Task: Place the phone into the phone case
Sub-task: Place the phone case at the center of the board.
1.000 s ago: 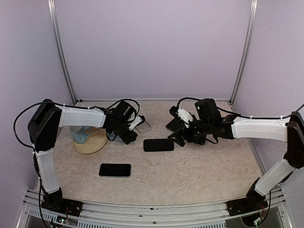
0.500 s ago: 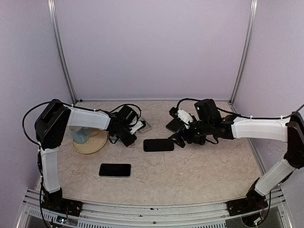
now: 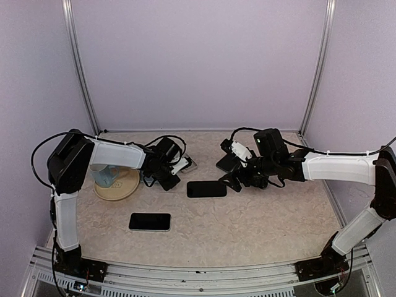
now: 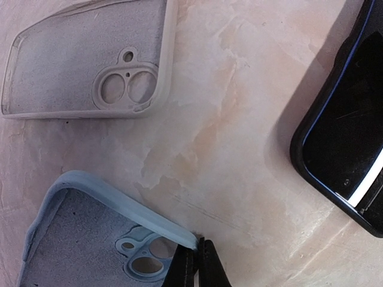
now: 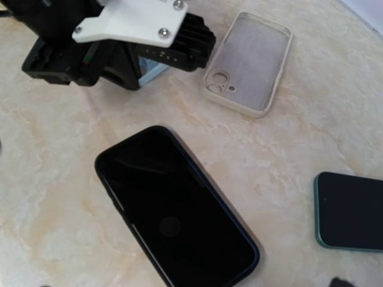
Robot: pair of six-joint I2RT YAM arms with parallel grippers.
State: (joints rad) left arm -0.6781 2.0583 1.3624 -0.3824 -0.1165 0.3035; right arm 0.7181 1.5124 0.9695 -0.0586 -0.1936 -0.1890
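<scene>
A light blue phone case lies open side up at the back left. My left gripper is shut on the corner of its rim by the camera cut-out; from above it sits low over that case. A black phone lies flat at the table's middle, and it shows in the middle of the right wrist view. Another black phone with a silver edge lies nearer the front. My right gripper hovers open just right of the middle phone, holding nothing; its fingertips just show at the bottom edge of the right wrist view.
A whitish empty case lies just behind the blue one, also visible as the whitish case. A beige plate with a blue cup stands at the left. A dark slab with a teal edge lies under the right arm.
My left gripper has closed from open onto the blue case's rim and moved lower. The right arm and both phones have not moved.
</scene>
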